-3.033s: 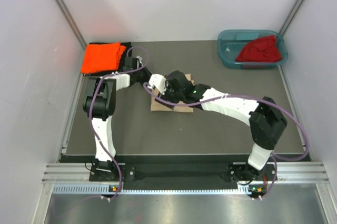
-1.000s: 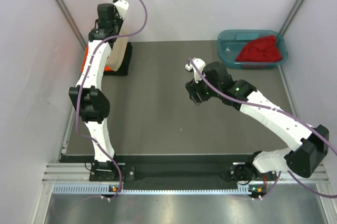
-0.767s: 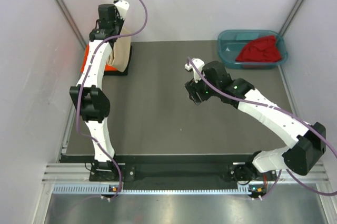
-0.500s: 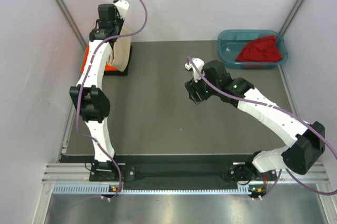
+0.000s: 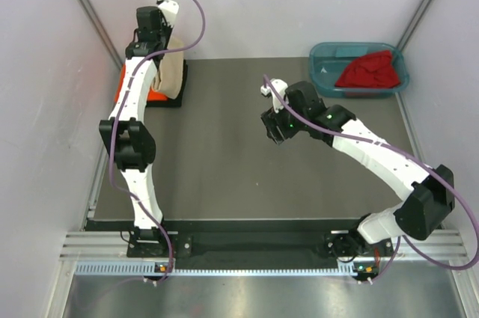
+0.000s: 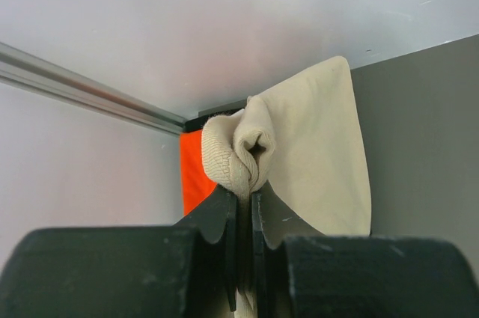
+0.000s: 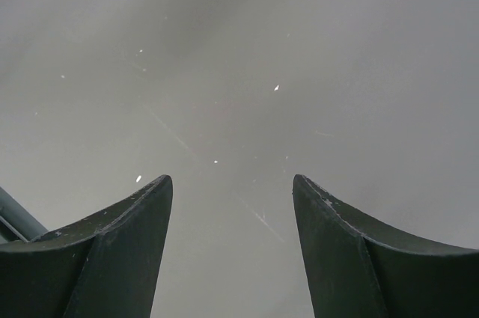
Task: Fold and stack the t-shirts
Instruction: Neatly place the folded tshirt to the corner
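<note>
Currently, the soft beige-tan cloth t-shirt (image 6: 314, 161) is pinched in the tightly closed left claw (image 6: 245, 206) above the bright orange cloth t-shirt (image 6: 196, 179). The right claw (image 7: 232, 213) is held wide apart, empty, over the dark grey worktop (image 7: 224, 71).

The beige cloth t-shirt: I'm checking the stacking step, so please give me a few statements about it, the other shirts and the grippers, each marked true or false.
1. The left gripper is shut on the beige cloth t-shirt. True.
2. The right gripper holds the dark red cloth t-shirt. False: it is open and empty above the dark grey table, and that shirt lies in the teal plastic tub.
3. The bright orange cloth t-shirt lies at the far left corner, partly hidden by the beige one. True.
4. The beige shirt lies flat mid-table. False: it hangs from the left gripper at the far left.
</note>
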`<action>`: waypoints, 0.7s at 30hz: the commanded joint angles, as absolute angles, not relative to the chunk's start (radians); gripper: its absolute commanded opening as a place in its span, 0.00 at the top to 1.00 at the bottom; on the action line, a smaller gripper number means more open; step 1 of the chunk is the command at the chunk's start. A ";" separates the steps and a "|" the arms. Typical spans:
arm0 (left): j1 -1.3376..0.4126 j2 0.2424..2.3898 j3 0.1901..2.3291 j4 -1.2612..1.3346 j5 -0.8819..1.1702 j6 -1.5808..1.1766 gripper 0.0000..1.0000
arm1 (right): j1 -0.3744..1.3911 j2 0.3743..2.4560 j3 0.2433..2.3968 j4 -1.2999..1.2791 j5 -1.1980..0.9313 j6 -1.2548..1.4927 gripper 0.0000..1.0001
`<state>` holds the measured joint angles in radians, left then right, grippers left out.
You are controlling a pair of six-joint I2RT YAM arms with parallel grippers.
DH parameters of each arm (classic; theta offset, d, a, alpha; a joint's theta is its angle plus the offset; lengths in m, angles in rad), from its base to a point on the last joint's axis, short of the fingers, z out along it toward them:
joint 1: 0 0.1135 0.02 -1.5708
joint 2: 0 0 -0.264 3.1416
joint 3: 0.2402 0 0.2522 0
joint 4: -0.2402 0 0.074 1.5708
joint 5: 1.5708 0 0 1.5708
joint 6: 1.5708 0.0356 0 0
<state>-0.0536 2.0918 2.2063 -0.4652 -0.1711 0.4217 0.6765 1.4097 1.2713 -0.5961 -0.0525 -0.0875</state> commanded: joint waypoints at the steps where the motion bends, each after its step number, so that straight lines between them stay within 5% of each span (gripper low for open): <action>1: -0.035 2.094 2.207 -0.357 -0.158 0.428 1.00 | 0.652 1.428 1.344 -0.578 -0.066 -0.097 0.34; 21: 0.081 2.241 2.226 -0.278 -0.120 0.443 1.00 | 0.634 1.569 1.463 -0.604 -0.080 -0.074 0.35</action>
